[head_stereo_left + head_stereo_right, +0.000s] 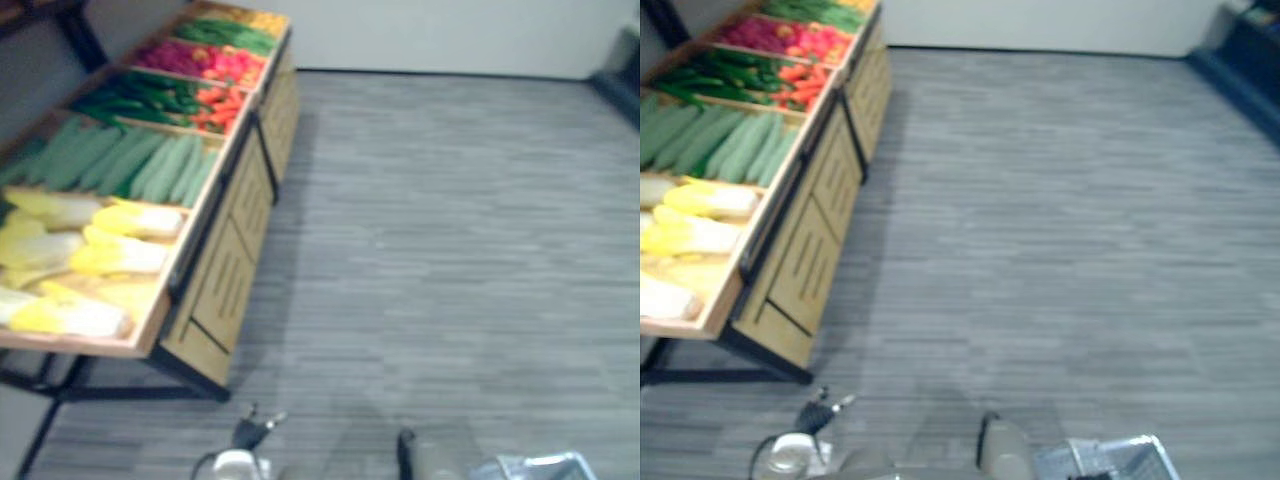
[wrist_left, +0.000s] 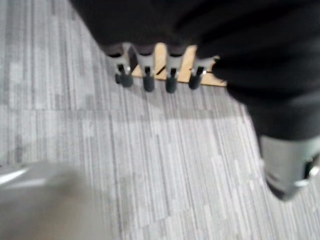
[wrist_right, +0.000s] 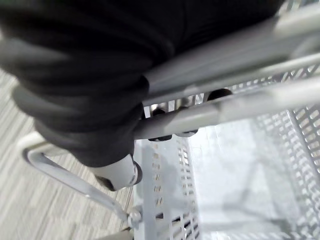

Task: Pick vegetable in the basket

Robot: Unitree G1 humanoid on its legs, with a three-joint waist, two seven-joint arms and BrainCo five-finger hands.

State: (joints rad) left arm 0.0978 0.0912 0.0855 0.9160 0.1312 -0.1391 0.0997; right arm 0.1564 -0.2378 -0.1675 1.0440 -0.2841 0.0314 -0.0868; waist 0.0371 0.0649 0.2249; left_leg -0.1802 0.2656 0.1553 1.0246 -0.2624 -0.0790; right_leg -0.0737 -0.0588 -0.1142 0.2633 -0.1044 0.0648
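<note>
One wire basket [image 1: 1118, 460], one produce stand [image 1: 232, 262]

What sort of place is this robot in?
Likely a grocery shop's produce section: a wooden display stand holding yellow-white cabbages and long green vegetables, plus a silver wire basket.

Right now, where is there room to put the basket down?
The grey floor right of the wooden vegetable stand is bare up to the far wall. The stand's bins are crowded with cabbages and long green vegetables. The wire basket in the right hand is empty inside.
</note>
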